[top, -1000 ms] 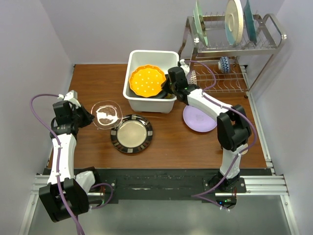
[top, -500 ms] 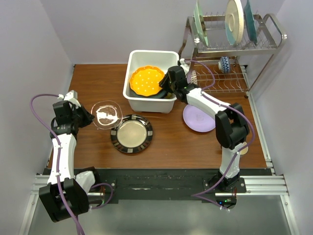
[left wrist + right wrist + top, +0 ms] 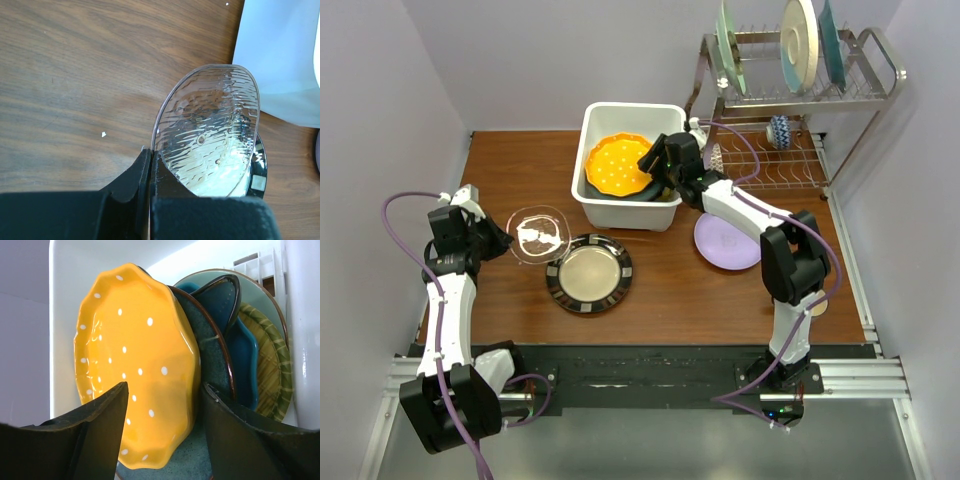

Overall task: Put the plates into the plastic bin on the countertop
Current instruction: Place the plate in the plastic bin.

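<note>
The white plastic bin (image 3: 620, 108) stands at the back of the countertop (image 3: 670, 290). In it the orange dotted plate (image 3: 618, 165) (image 3: 135, 365) leans on edge against a dark teal plate (image 3: 212, 365) and a blue star-shaped one (image 3: 245, 355). My right gripper (image 3: 655, 165) (image 3: 165, 390) is open over the bin's right side, with one jaw on each side of the orange plate's edge. My left gripper (image 3: 500, 240) (image 3: 150, 155) is shut on the rim of the clear glass plate (image 3: 537, 235) (image 3: 210, 135). A black-rimmed striped plate (image 3: 588, 272) and a lilac plate (image 3: 725, 243) lie flat on the wood.
A metal wire dish rack (image 3: 800, 100) stands at the back right, with three large plates upright on its top shelf and a small dotted mug (image 3: 778, 130) below. Walls close in the left, back and right sides. A black rail (image 3: 640, 352) runs along the near edge.
My right gripper has opened, let go of the orange dotted plate and shifted slightly left over the bin. The plate now leans in the bin. The left arm has not moved.
</note>
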`<state>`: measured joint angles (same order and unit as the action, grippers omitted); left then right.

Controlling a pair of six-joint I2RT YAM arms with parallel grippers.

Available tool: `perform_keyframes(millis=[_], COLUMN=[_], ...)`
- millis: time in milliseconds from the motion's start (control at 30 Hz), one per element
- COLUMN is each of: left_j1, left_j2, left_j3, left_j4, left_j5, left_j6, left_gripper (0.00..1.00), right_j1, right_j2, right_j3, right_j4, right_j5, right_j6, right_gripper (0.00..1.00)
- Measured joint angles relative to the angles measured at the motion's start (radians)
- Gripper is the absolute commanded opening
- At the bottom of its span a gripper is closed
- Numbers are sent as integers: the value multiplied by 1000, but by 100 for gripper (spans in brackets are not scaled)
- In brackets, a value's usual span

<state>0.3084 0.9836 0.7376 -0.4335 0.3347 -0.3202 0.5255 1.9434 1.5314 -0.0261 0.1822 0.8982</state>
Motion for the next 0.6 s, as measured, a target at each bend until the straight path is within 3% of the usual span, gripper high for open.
perform_keyframes(millis=[300, 600], left_j1=[0, 0], left_j2=[0, 0], left_j3=[0, 0], left_j4=[0, 0], left_j5=[3, 5], left_j6=[0, 0], left_gripper=[0, 0], right_j1=[-2, -10], right_j2=[-63, -55], right_j3=[-81, -58], right_j4=[62, 76], right_j5=[-36, -52], right_j6=[26, 25], right_gripper=[67, 68])
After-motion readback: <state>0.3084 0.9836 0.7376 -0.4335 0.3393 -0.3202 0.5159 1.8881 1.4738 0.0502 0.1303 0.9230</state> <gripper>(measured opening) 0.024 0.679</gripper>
